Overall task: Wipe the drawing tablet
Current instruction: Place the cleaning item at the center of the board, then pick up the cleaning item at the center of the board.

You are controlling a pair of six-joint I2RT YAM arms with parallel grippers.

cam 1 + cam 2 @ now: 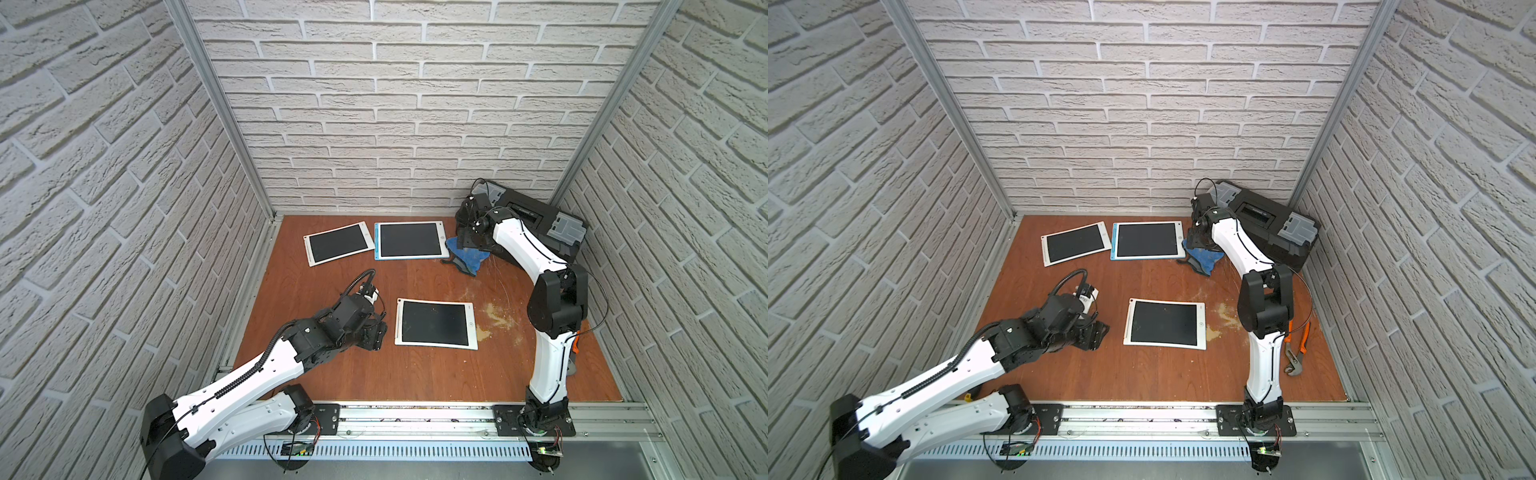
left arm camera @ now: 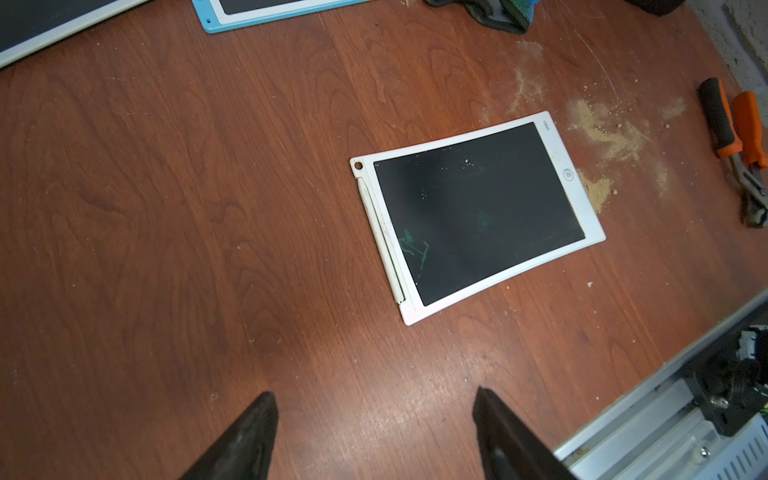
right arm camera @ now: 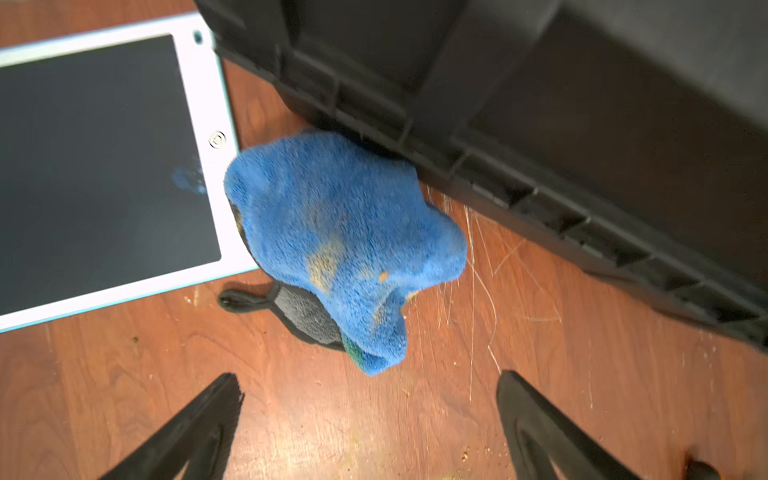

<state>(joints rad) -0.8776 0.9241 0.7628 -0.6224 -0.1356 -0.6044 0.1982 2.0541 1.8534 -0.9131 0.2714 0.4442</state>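
The black toolbox (image 3: 540, 124) fills the far right corner, with the blue-framed drawing tablet (image 3: 104, 166) flat beside it and the blue cloth (image 3: 340, 241) loose between them. My right gripper (image 3: 369, 376) gapes empty over the cloth. My left gripper (image 2: 374, 392) stands parted, empty, near the white-framed tablet (image 2: 478, 216).

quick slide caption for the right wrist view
Open right gripper facing a crumpled blue cloth lying between a blue-edged drawing tablet and a black toolbox.

The blue cloth (image 3: 345, 232) looks soft and fuzzy. The counter (image 2: 166, 208) is smooth brown wood. The tablet (image 2: 478, 212) has a white plastic frame and a dark smooth screen.
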